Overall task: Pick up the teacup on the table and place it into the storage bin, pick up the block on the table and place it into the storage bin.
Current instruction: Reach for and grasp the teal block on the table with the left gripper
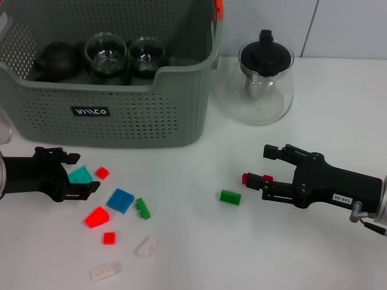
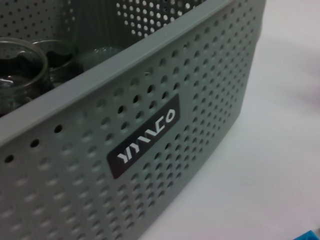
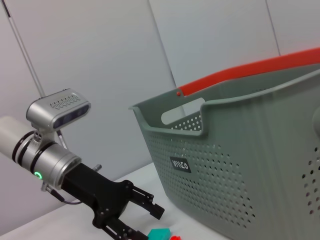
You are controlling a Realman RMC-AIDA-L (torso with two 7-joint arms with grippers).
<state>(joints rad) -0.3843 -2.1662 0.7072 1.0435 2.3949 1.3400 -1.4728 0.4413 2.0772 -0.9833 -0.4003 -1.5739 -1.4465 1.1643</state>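
Note:
The grey-green storage bin (image 1: 151, 115) stands at the back left, and two glass teacups (image 1: 106, 54) stand inside it beside a dark teapot (image 1: 57, 60). Several blocks lie loose on the table in front of it. My left gripper (image 1: 86, 171) is low at the left, open, with a teal block (image 1: 79, 176) between its fingers. My right gripper (image 1: 265, 171) is open at the right, with a small red block (image 1: 249, 179) at its fingertips and a green block (image 1: 230, 197) just beyond. The right wrist view shows the left gripper (image 3: 142, 220) open beside the teal block (image 3: 160, 233).
A glass teapot with a black lid (image 1: 265, 78) stands right of the bin. Red (image 1: 97, 216), blue (image 1: 120, 200), green (image 1: 143, 208) and white (image 1: 146, 246) blocks lie near the left gripper. The left wrist view faces the bin's labelled wall (image 2: 145, 135) from close by.

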